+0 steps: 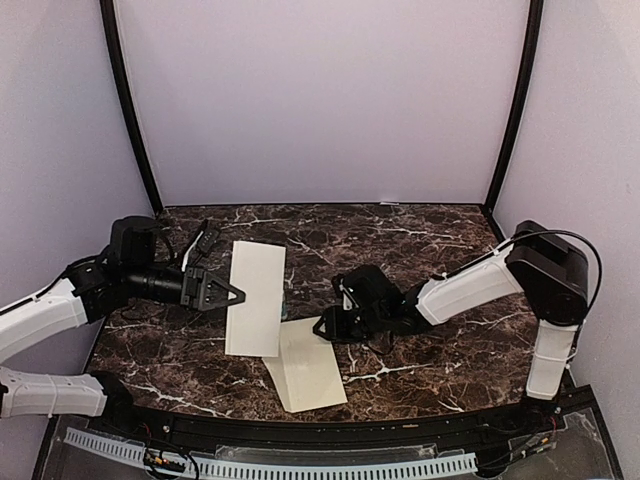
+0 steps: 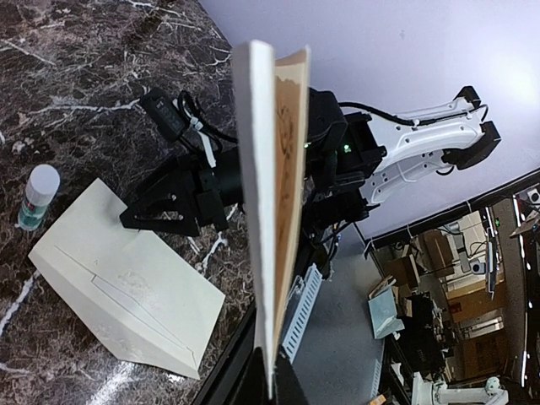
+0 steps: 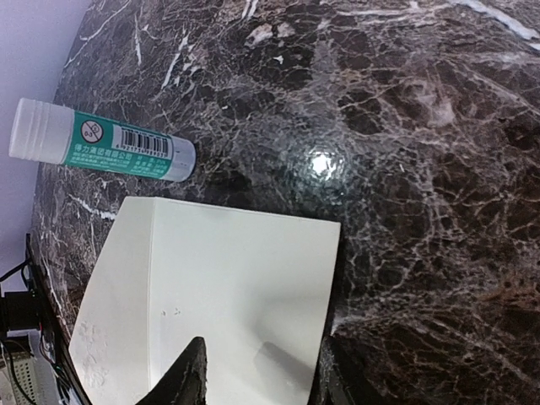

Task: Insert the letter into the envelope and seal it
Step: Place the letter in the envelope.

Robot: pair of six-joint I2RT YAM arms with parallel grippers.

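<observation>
My left gripper (image 1: 232,293) is shut on the folded letter (image 1: 255,298) and holds it up off the table. In the left wrist view the letter (image 2: 272,211) stands edge-on from the jaws, white outside, tan with print inside. The cream envelope (image 1: 305,368) lies flat on the marble near the front edge, and also shows in the left wrist view (image 2: 126,287). My right gripper (image 1: 322,327) is open and low at the envelope's far right corner. In the right wrist view one finger is over the envelope (image 3: 228,287) and the other is just past its edge.
A green-and-white glue stick (image 3: 101,143) stands on the marble just beyond the envelope, also in the left wrist view (image 2: 38,196). The dark marble table (image 1: 420,235) is ringed by lilac walls, with a black front rim.
</observation>
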